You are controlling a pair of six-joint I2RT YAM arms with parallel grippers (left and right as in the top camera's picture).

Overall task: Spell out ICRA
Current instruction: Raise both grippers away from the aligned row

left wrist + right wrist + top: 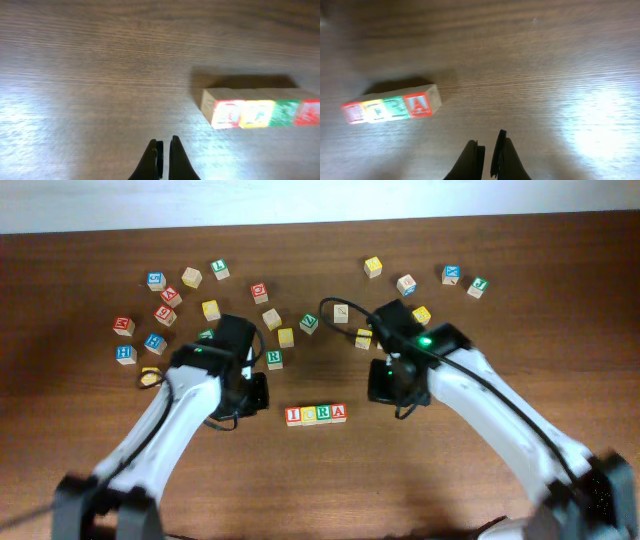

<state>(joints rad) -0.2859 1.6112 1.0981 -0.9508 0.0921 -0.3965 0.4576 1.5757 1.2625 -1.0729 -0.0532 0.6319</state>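
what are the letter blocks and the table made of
Row of four blocks: apparently pale unfinished wood, tan top and end, with painted or printed coloured faces. Table: brown wood or wood-look laminate, streaked grain; light glare suggests a smooth, slightly glossy finish.

Item 1: row of four blocks (316,415), touching side by side, centre front on the worktop (450,300). Item 2: loose blocks (210,310), scattered behind it. I log my left claw (163,150) left of the row and my right claw (489,145) right of it, both apart from it.
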